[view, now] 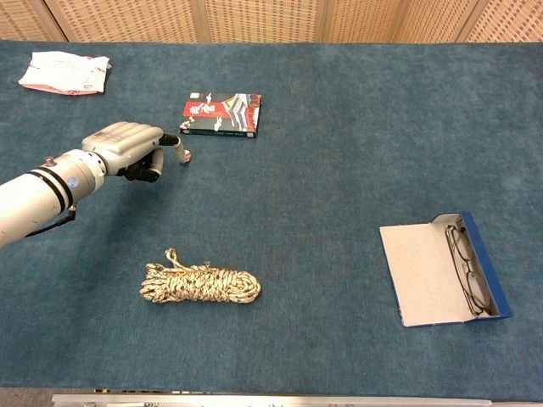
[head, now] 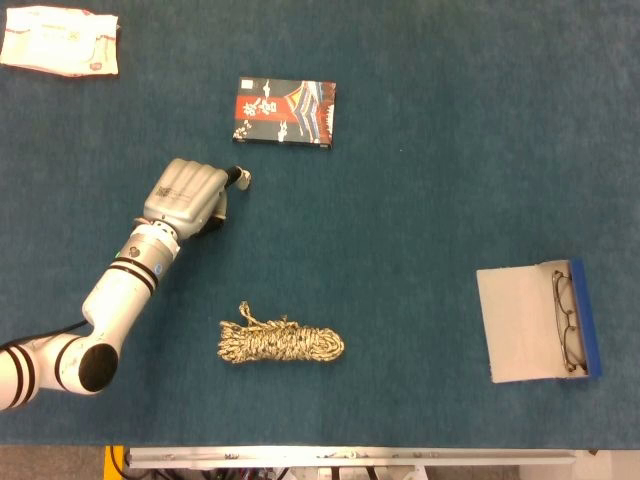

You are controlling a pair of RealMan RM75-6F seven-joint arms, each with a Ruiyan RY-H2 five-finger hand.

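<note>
Nearest us on the counter (head: 420, 220) lie one rope coil (head: 282, 343) and one open glasses case (head: 538, 322); beyond, our left hand (head: 188, 197) hovers with fingers curled on nothing — near one book (head: 285, 113); farthest, one packet (head: 60, 40).

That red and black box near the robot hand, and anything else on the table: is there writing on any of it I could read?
Red and black box: white characters on its lid, too small and blurred to read.
White packet in the far corner: reddish print, unreadable.
Left robot hand: a small square mark on its back, not legible.
Rope bundle and glasses case: no writing visible.
</note>
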